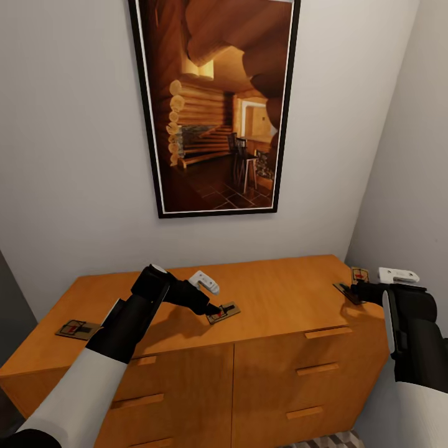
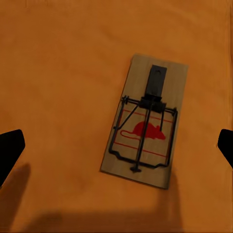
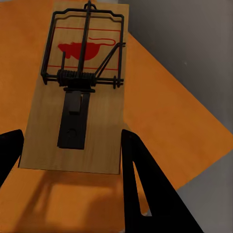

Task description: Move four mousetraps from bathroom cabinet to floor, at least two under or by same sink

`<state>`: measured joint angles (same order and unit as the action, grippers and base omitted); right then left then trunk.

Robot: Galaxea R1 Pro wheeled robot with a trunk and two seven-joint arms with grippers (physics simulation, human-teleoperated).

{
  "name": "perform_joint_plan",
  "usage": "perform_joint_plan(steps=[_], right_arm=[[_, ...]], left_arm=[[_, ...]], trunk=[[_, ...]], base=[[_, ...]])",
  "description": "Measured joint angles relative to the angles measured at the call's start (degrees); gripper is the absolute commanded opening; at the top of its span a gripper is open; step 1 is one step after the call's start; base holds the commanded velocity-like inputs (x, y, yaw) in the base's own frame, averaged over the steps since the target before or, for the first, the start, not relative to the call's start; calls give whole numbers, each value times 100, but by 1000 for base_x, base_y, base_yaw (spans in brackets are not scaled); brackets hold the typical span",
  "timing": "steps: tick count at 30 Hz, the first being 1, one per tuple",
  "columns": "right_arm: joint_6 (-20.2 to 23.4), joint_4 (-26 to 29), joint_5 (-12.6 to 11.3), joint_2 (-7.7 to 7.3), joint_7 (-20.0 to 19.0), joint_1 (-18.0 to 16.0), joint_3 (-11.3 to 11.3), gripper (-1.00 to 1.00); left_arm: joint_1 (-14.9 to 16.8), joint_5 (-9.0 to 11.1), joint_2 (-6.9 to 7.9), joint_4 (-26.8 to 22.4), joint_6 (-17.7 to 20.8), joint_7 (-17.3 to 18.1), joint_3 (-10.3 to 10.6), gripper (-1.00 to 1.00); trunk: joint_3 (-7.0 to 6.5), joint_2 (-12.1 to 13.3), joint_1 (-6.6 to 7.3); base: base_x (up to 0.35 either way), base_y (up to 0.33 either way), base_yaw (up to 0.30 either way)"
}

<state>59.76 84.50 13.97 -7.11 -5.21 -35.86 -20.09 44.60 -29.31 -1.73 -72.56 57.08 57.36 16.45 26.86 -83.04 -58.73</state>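
The orange-brown cabinet [image 1: 274, 298] stands against the wall with mousetraps lying on its top. One mousetrap [image 1: 78, 328] rests near the left end. My left gripper [image 1: 216, 308] hovers open over a middle mousetrap [image 1: 225, 313], which the left wrist view shows as a tan board with a red mouse mark [image 2: 145, 126], wide apart from both fingers [image 2: 9, 150]. At the right end my right gripper [image 1: 351, 289] is shut on a mousetrap [image 3: 77, 92], its fingers [image 3: 141, 184] against the board's two long edges. Another mousetrap [image 1: 359, 274] lies just below it. The sink is out of view.
A large framed picture [image 1: 214, 106] hangs on the wall above the cabinet. A side wall [image 1: 410, 155] closes in tightly at the right. A strip of patterned bathroom floor [image 1: 330, 440] shows below the drawers. The drawers are shut.
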Motion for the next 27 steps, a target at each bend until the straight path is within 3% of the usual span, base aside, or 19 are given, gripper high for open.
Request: perform_joint_plan(steps=[7,27], right_arm=[[-1,0,0,0,0,0,0,-100],[0,0,0,0,0,0,0,-100]], left_arm=[[0,31,-20,48,-322,20,6,100],[1,36,-39,95,-399,24,11,100]], trunk=[[0,0,0],[0,0,0]], base=[[0,0,0],[0,0,0]])
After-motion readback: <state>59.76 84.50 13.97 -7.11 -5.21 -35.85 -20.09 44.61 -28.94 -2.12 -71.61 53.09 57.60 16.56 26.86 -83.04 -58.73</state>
